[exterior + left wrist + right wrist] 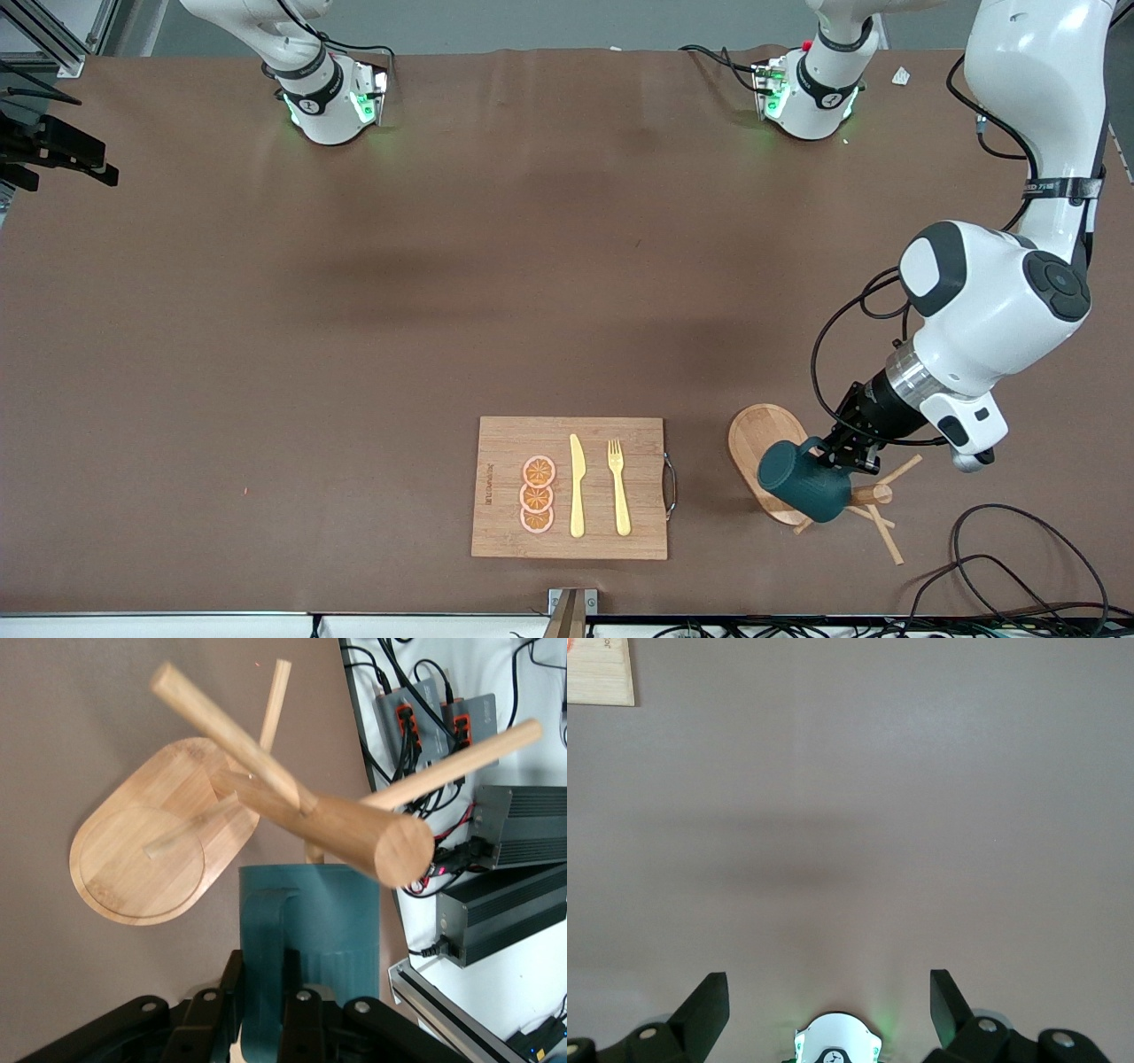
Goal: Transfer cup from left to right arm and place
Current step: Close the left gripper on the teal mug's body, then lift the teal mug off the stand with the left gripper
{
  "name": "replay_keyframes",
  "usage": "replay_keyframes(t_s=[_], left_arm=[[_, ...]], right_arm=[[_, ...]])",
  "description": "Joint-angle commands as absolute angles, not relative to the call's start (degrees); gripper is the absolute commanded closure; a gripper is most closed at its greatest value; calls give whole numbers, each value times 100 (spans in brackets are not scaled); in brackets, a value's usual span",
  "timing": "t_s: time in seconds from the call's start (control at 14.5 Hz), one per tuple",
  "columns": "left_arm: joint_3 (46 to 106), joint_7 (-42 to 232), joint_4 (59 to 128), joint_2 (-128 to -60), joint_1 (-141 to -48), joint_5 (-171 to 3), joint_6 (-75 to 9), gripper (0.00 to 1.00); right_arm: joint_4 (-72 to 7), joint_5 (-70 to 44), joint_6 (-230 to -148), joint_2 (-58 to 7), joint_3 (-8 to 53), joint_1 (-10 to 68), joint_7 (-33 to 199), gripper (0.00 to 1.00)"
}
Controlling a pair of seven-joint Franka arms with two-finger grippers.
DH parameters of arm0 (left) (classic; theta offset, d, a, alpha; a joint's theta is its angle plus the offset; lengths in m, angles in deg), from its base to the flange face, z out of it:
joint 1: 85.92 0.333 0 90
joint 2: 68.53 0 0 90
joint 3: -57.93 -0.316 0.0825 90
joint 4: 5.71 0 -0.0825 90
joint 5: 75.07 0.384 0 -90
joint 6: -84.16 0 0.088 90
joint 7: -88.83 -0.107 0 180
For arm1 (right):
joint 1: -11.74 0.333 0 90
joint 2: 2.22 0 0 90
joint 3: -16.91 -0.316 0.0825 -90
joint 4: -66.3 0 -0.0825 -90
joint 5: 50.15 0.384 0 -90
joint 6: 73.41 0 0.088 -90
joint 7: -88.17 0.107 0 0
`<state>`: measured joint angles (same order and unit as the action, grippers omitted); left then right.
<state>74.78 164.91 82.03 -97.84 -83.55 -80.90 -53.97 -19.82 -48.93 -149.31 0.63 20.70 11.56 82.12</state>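
cup [800, 483] hangs tilted in the left gripper [840, 454], clamped by its handle [266, 966] between closed fingers, over the oval wooden base [760, 439] of the mug rack [341, 819] at the left arm's end of the table. the rack's pegs stick out right beside it, and its post hides part of the rim. the right gripper [828, 997] waits with fingers spread wide and empty over bare table [859, 815], well apart from the cup, a cutting board [598, 672] corner just showing.

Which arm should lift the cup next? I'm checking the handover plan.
The left: its end effector is shut on the cup at the wooden rack. The right end effector waits open over bare table.
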Motion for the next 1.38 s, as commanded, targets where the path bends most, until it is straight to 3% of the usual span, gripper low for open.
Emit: replay_keyframes(t_s=[0.0, 0.62, 0.83, 1.31], left_arm=[[7603, 16600, 8218, -9666, -8346, -8166, -5418, 99], [8157, 17337, 8605, -9112, -8503, -8044, -5076, 100], [8157, 17864, 8579, -9121, -9143, -7545, -5058, 100], [8105, 19858, 8570, -9805, -11269, -4340, -4997, 100]], right_arm=[[-2062, -4848, -14952, 182, 2077, 1113, 8228, 0], [-2001, -4848, -14961, 156, 2130, 1121, 8228, 0], [-1939, -4831, -14961, 147, 2130, 1121, 8236, 0], [-1913, -4848, -14943, 103, 2130, 1113, 8272, 0]])
